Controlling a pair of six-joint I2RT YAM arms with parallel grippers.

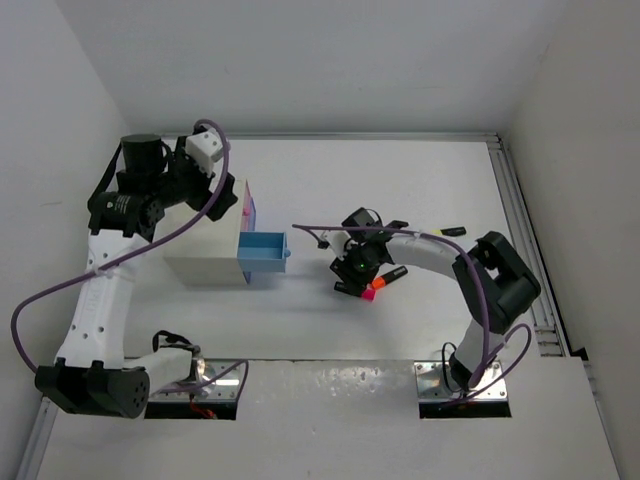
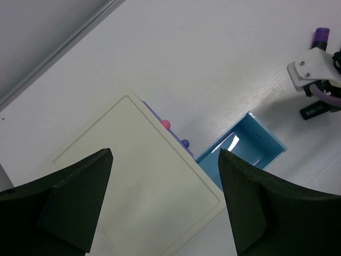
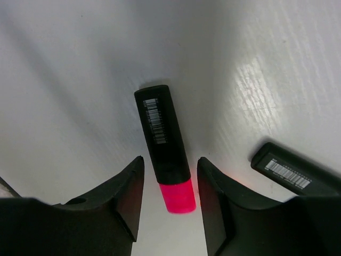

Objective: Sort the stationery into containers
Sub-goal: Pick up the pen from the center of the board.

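jaws of the right gripper (image 3: 169, 178) stand apart on either side of the pink-capped highlighter (image 3: 161, 136), which lies flat near the middle of the desk (image 1: 400, 180), pointing straight along the gap between them.

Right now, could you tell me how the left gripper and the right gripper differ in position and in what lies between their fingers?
The left gripper hangs above the white cabinet, the right gripper low over the table. The left gripper holds nothing; the right gripper straddles the pink-capped highlighter. Both are open.
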